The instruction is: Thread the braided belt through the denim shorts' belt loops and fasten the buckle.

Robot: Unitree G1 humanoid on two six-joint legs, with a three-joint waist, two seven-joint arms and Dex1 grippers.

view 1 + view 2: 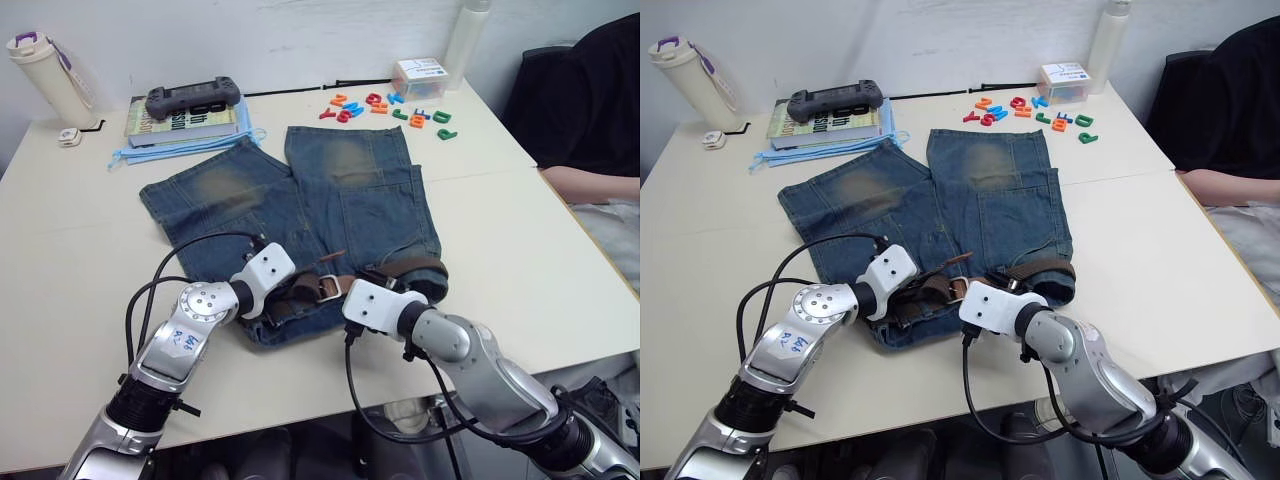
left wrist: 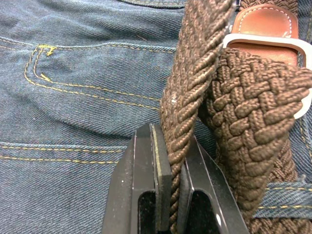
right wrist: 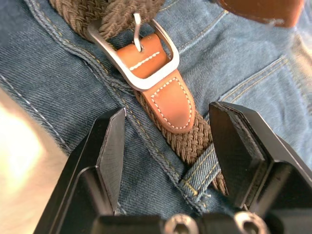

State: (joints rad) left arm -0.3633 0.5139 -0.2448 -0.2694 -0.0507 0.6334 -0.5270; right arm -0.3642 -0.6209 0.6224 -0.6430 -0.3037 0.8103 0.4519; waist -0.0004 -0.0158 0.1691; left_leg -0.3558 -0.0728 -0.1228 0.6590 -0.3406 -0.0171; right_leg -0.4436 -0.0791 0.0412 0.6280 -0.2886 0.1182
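The denim shorts (image 1: 340, 200) lie flat on the table with the waistband toward me. The braided belt (image 2: 195, 73) runs along that waistband. My left gripper (image 2: 175, 161) is shut on a stretch of the brown strap, just left of the buckle (image 1: 328, 287). In the right wrist view the silver buckle (image 3: 126, 68) lies on the denim with a tan leather piece (image 3: 170, 102) under its frame. The strap passes under a belt loop (image 3: 202, 170). My right gripper (image 3: 168, 117) hangs open over this spot, one finger on either side of the strap, holding nothing.
At the back left, a game controller (image 1: 195, 100) rests on a book (image 1: 185, 128) with blue face masks (image 1: 180, 150) beneath. A lidded cup (image 1: 45, 70) stands far left. Coloured letters (image 1: 390, 108) and a small box (image 1: 420, 78) lie behind the shorts. A person (image 1: 590, 110) sits at the right.
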